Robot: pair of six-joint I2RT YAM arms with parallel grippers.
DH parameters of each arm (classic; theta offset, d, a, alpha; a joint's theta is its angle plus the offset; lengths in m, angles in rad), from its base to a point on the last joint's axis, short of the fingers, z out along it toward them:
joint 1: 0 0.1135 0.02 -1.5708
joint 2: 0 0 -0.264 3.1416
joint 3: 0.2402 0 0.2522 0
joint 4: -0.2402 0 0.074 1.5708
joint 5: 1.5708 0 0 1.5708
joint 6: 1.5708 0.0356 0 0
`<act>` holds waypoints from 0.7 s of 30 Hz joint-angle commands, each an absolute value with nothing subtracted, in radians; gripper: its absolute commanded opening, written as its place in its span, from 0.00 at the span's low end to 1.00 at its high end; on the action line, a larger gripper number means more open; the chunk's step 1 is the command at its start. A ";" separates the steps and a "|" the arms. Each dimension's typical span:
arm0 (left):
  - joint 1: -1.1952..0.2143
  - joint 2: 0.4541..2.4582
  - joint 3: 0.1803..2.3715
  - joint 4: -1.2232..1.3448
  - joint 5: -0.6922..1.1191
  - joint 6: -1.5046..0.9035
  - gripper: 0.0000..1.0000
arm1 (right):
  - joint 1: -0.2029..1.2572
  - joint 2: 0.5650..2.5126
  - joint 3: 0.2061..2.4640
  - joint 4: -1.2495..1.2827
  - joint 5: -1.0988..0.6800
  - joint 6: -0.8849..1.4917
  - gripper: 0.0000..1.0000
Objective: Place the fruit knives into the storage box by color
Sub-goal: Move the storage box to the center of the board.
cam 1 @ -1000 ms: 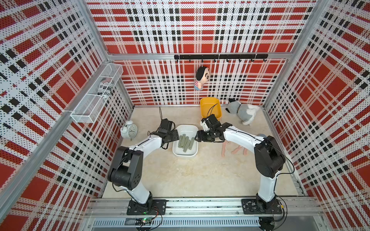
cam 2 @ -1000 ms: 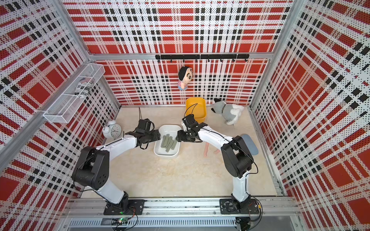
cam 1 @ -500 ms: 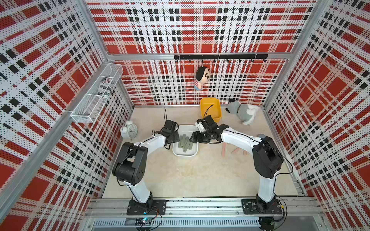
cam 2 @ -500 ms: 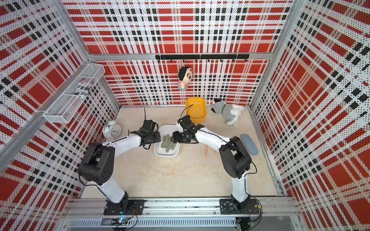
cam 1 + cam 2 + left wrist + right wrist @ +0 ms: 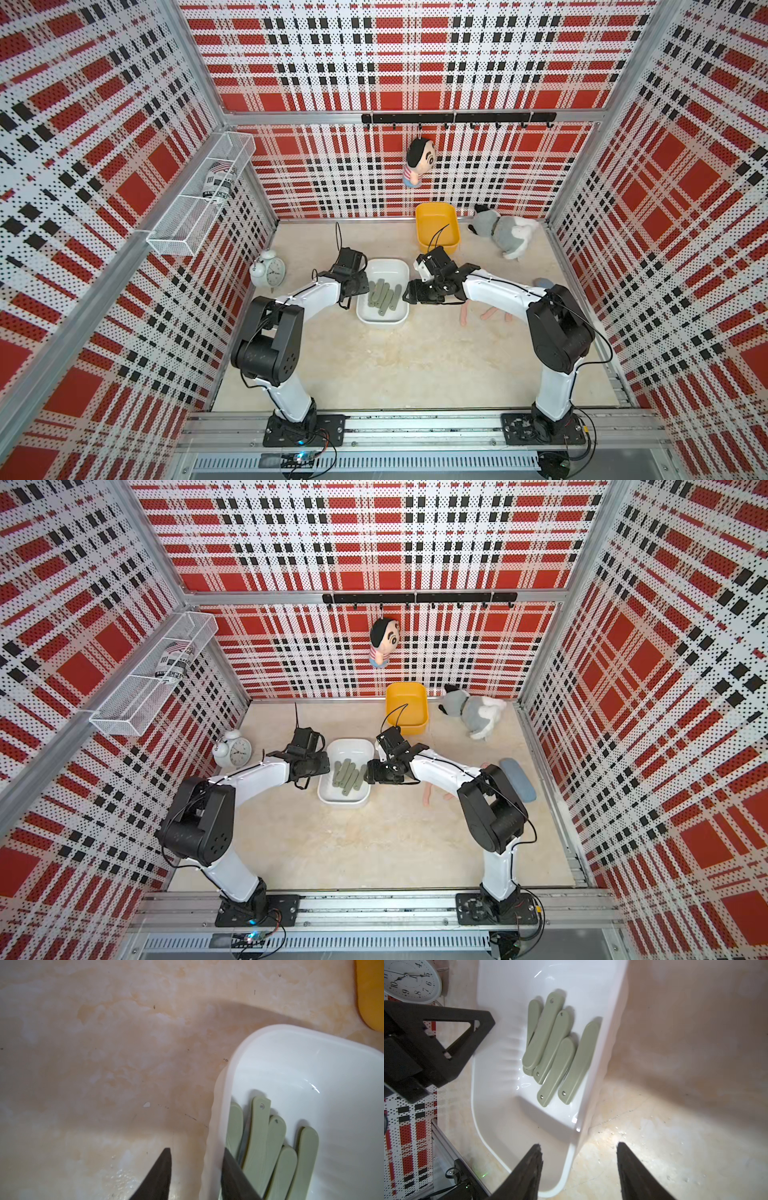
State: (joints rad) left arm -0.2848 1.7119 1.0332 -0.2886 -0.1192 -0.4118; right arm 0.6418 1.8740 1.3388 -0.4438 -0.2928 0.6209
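Observation:
A white storage box (image 5: 382,322) (image 5: 343,802) holds several sage green fruit knives (image 5: 382,297) (image 5: 347,776) (image 5: 550,1047) (image 5: 257,1136) lying side by side. My left gripper (image 5: 360,286) (image 5: 197,1149) straddles the box's left wall, one finger inside against it, the other outside with a gap. My right gripper (image 5: 409,293) (image 5: 579,1145) stands open astride the opposite wall (image 5: 612,1022), touching nothing. Pink fruit knives (image 5: 465,316) (image 5: 428,796) lie on the table, partly hidden under my right arm. An empty yellow storage box (image 5: 436,224) (image 5: 405,704) sits behind.
An alarm clock (image 5: 269,272) stands left of the white box. A plush dog (image 5: 505,235) lies at the back right and a blue-grey case (image 5: 517,779) by the right wall. A doll (image 5: 417,162) hangs on the back wall; a wire basket (image 5: 199,195) on the left wall.
Both grippers have stayed at the white box's two sides. The left jaws have narrowed around its wall. The right jaws kept their width.

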 commanded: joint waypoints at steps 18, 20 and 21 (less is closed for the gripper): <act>-0.190 1.679 1.055 -0.372 -0.199 -0.374 0.44 | 0.501 1.847 1.440 -0.472 -0.276 0.561 0.65; -0.190 1.672 1.058 -0.370 -0.186 -0.374 0.50 | 0.482 1.848 1.452 -0.475 -0.265 0.561 0.65; -0.190 1.664 1.062 -0.370 -0.180 -0.374 0.55 | 0.470 1.850 1.458 -0.478 -0.262 0.561 0.66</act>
